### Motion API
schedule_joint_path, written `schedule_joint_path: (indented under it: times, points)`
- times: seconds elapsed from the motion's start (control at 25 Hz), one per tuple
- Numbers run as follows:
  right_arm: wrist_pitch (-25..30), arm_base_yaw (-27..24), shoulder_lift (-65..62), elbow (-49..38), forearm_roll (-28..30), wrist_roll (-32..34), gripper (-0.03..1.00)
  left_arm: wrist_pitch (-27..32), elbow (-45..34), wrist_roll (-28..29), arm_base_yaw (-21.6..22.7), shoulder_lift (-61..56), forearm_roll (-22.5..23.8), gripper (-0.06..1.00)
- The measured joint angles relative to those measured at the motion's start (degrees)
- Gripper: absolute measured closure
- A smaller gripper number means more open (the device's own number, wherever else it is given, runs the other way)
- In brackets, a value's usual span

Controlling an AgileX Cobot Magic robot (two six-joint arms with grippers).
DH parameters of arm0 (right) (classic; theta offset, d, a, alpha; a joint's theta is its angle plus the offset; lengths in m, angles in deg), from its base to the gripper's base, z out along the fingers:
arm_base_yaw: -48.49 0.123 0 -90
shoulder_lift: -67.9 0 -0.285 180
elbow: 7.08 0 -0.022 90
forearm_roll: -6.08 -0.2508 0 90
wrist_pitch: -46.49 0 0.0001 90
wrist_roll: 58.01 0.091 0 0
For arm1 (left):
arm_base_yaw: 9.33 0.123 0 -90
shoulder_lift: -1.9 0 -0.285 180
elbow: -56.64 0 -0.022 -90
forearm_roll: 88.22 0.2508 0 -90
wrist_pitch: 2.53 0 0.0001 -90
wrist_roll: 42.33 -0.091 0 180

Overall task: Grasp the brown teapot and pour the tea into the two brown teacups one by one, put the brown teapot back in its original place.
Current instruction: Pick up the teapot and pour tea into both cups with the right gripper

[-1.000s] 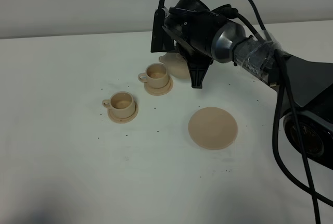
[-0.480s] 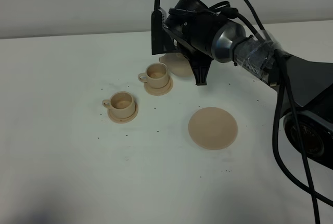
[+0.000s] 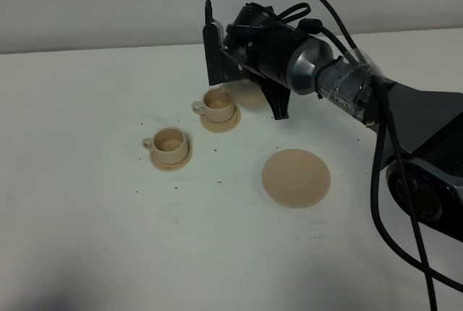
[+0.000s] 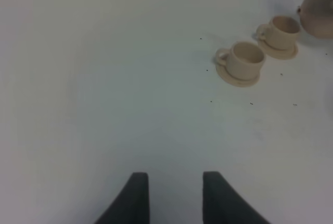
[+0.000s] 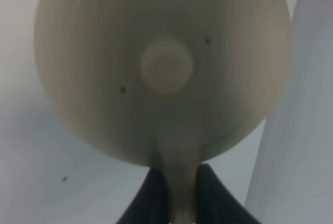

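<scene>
**Q:** How does the right claw (image 5: pixel 174 195) stand?

**A:** It is closed. Its two dark fingers pinch the loop handle (image 5: pixel 179 182) of the brown teapot (image 5: pixel 161 67), whose lid knob faces the wrist camera.

**Q:** Where is the teapot?

**A:** It is off the wide saucer (image 3: pixel 295 177) and just beside the far teacup (image 3: pixel 217 103), at that cup's right rear. In the high view the arm's wrist hides most of it. Whether the spout is over the cup cannot be told.

**Q:** And the left claw (image 4: pixel 174 198)?

**A:** Its fingers are parted and hold nothing. It hangs over bare worktop (image 3: pixel 87 217), well apart from both cups.

**Q:** What room is there for moving?

**A:** The near teacup (image 3: pixel 170 142) sits on its small saucer to the left front of the far one, not touching it. The wide saucer lies bare, well apart to the right front. Open worktop spreads to the left and front. Its back edge runs close behind the arm.
</scene>
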Motion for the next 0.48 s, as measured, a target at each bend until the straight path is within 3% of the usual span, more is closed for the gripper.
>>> schedule_joint_path:
  times: [0.48]
  points:
    - [-0.9, 0.8, 0.5, 0.0, 5.6, -0.6, 0.86, 0.0, 0.0, 0.0, 0.0, 0.0, 0.0, 0.67]
